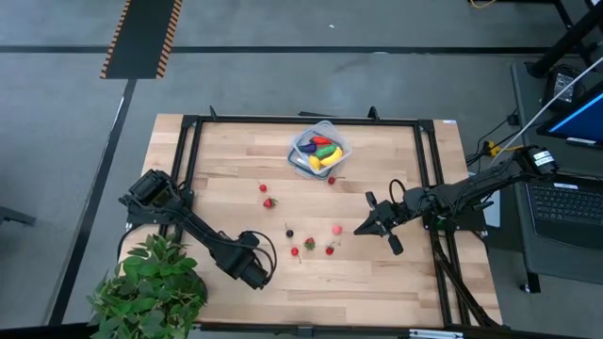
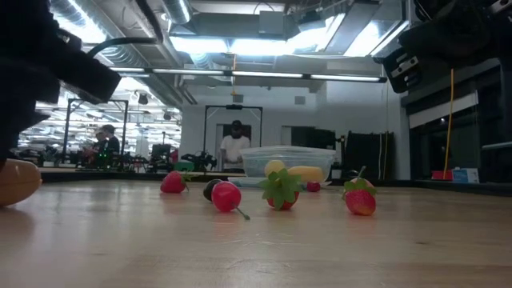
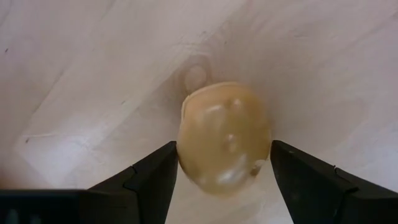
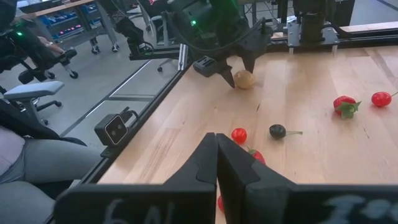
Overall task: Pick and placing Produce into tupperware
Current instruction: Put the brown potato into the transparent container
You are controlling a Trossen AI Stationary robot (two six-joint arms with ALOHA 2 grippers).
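Observation:
A tan, potato-like produce piece lies on the wooden table near its front left, also seen in the low view. My left gripper points straight down over it, open, one finger on each side. The clear tupperware stands at the far middle with yellow, green, red and purple produce inside. Several small red berries and a dark one lie loose mid-table. My right gripper hovers shut, right of the berries. My left gripper comes at the tan piece from above, its two fingers standing close against the piece's opposite sides. Whether they touch it I cannot tell. The piece rests on the table.
A leafy potted plant stands at the table's front left corner, close to my left arm. A black frame runs along the table's edges. Bare wood lies between the berries and the tupperware. People stand in the room beyond the table.

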